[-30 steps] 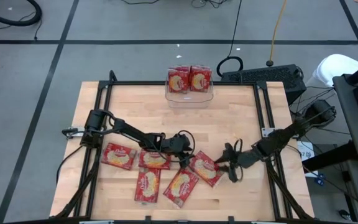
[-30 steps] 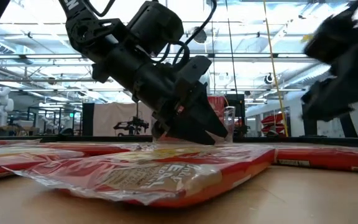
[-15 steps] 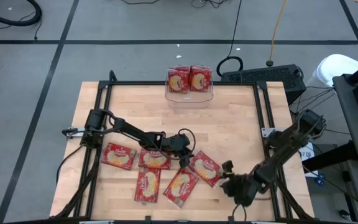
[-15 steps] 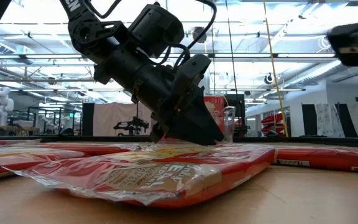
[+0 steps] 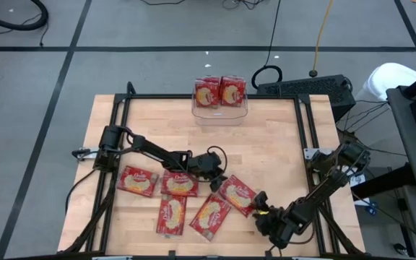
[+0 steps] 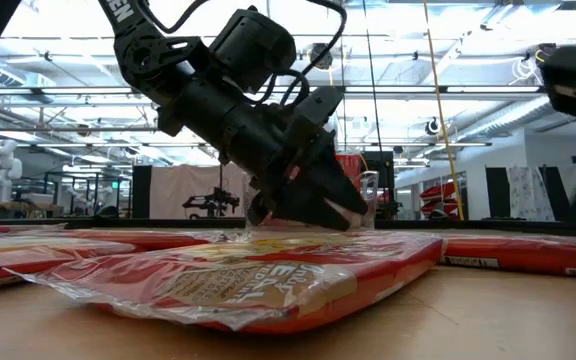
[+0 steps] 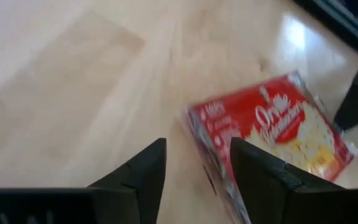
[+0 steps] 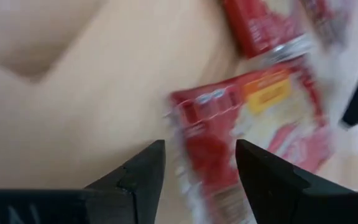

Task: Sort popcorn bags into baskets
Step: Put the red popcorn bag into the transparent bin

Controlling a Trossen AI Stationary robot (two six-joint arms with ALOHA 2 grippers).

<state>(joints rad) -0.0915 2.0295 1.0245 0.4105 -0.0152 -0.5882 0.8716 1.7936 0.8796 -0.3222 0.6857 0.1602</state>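
Note:
Several red popcorn bags lie flat on the wooden table's near half (image 5: 137, 180) (image 5: 179, 185) (image 5: 170, 215) (image 5: 210, 217) (image 5: 238, 195). The clear basket (image 5: 220, 113) stands at the far edge with two bags upright in it. My left gripper (image 5: 220, 177) (image 7: 194, 168) is open, low over the far left corner of the rightmost bag (image 7: 272, 130). In the low view it (image 6: 308, 215) hangs just above a bag (image 6: 248, 275). My right gripper (image 5: 261, 211) (image 8: 197, 168) is open near the table's near edge, right of that bag, with a bag (image 8: 247, 124) ahead of its fingers. My left gripper slants down from the table's left. One of its fingers (image 7: 260, 174) stands over the bag's short edge (image 7: 197, 134), the other over bare wood. Whether it touches the bag I cannot tell.
A black metal frame (image 5: 215, 97) runs round the table top. A keyboard (image 5: 305, 88) and cables lie off the table's right side. Bare wood (image 5: 280, 144) stretches between the basket and the loose bags.
My right gripper has swung from beside the rightmost bag toward the table's near edge, sinking a little and rolling about its own line. The bags have kept their places.

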